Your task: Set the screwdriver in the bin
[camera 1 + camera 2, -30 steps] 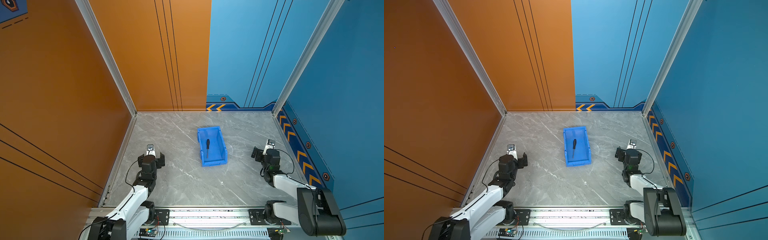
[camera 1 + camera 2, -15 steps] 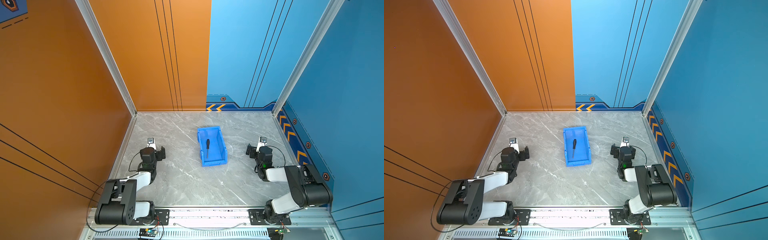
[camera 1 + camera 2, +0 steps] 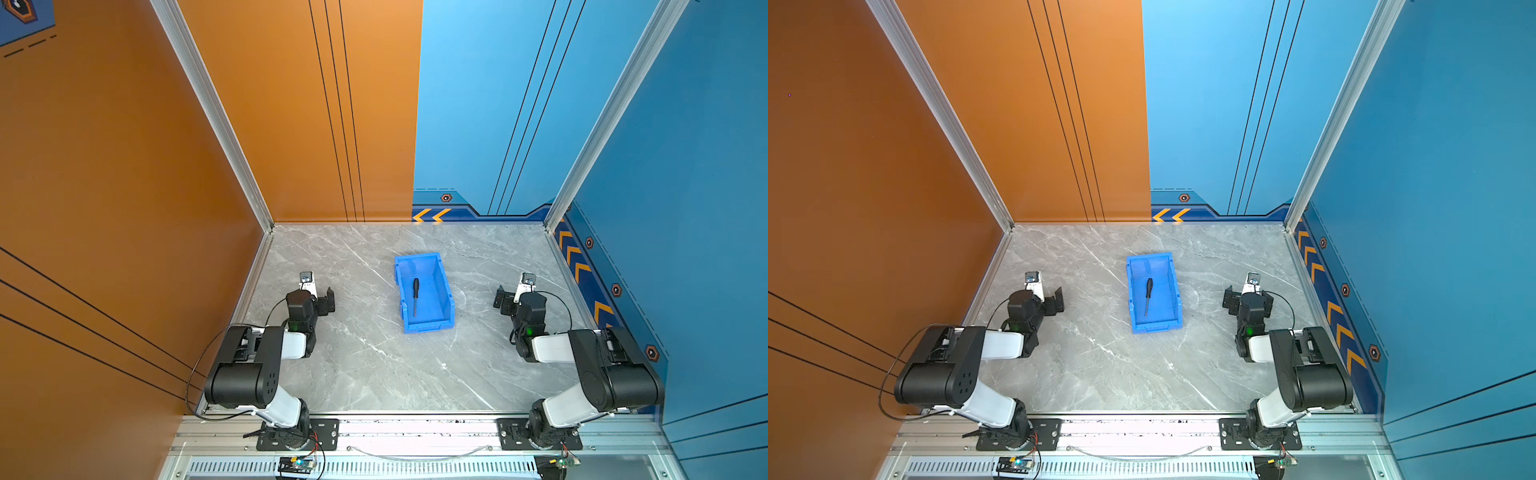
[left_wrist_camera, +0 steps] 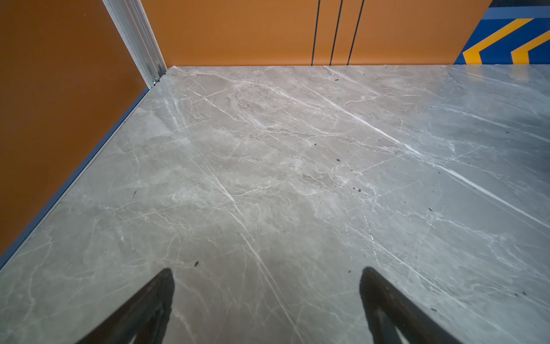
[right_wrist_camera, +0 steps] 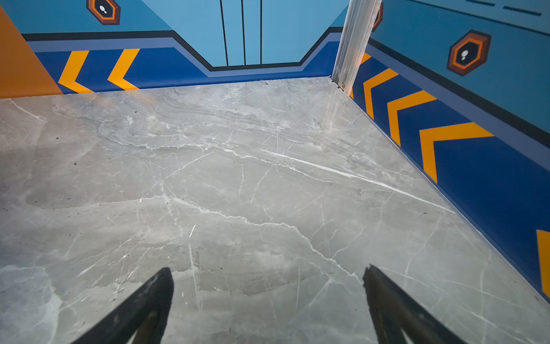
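Grey marble tabletop (image 3: 374,365), orange and blue walls (image 3: 291,124). Nearer, at either side: left gripper (image 4: 266,272) and right gripper (image 5: 268,272) both spread wide, empty. Centre, farther back: screwdriver (image 3: 415,296) lies inside bin (image 3: 434,286), handle toward back wall

Robot lab cell: orange and blue panel walls (image 3: 291,124), aluminium posts (image 3: 220,124), marble-look tabletop (image 3: 374,374), rail-mounted arms (image 3: 249,365).

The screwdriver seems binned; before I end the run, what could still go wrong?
The screwdriver lies loose in the bin, tip toward the lowered front lip; a knock could slide it out.
The left gripper and right gripper, both open, sit low over the table; a careless sweep might scrape it.
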### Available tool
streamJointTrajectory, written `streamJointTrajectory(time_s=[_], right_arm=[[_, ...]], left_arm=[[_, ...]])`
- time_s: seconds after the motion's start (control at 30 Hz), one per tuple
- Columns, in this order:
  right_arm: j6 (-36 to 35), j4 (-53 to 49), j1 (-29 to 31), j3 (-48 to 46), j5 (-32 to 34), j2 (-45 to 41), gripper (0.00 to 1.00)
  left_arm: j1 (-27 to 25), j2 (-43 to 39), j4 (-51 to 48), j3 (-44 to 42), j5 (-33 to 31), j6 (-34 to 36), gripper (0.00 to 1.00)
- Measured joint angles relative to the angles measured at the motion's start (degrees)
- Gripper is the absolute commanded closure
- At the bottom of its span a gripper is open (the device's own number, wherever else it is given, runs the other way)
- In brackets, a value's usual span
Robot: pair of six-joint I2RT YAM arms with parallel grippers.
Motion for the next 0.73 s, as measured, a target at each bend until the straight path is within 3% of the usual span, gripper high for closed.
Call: streamJointTrajectory(time_s=[0.73], right_arm=[[0.00, 0.00, -0.02, 0.00, 0.00, 0.00, 0.00]], left_arm=[[-0.98, 0.02, 1.60, 0.00, -0.37, 0.94, 0.02]])
